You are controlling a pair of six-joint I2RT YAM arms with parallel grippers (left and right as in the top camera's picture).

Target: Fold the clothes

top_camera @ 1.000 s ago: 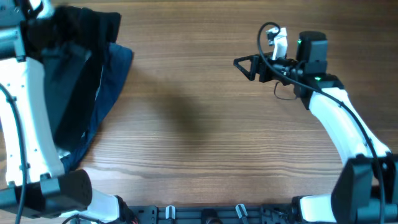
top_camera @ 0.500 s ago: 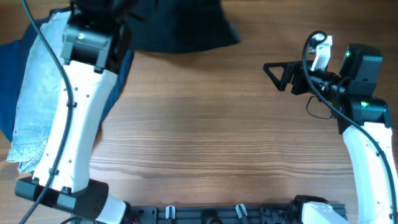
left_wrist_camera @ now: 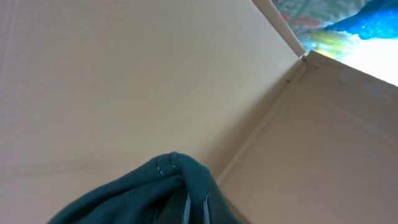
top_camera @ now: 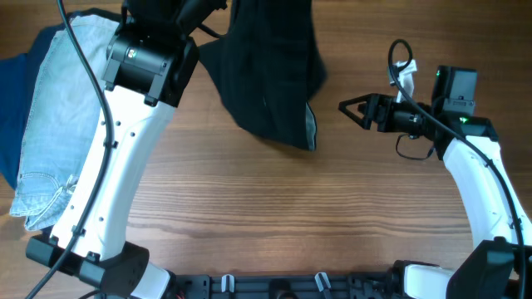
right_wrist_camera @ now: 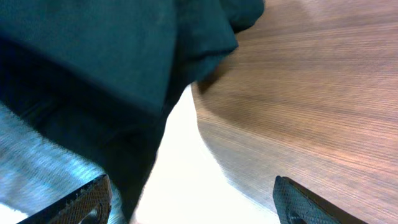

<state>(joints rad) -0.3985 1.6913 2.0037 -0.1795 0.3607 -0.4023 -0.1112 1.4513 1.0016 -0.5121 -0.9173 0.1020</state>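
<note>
The black shorts (top_camera: pixel 270 75) run off the overhead's top edge and so does the left end effector.

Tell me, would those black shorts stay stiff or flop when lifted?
Probably floppy: the black shorts droop in loose folds and bunch to a peak in the left wrist view. Likely light too, since they seem to hang from a single pinch.

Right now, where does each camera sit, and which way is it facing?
Overhead: above the table, looking straight down; left arm, right arm and the black shorts show.
Left wrist: on the left arm, tilted up at beige board; shorts bunched at bottom, fingers unclear.
Right wrist: on the right arm, facing the shorts over the table; open right gripper shows.
Shared: all three see the shorts.
</note>
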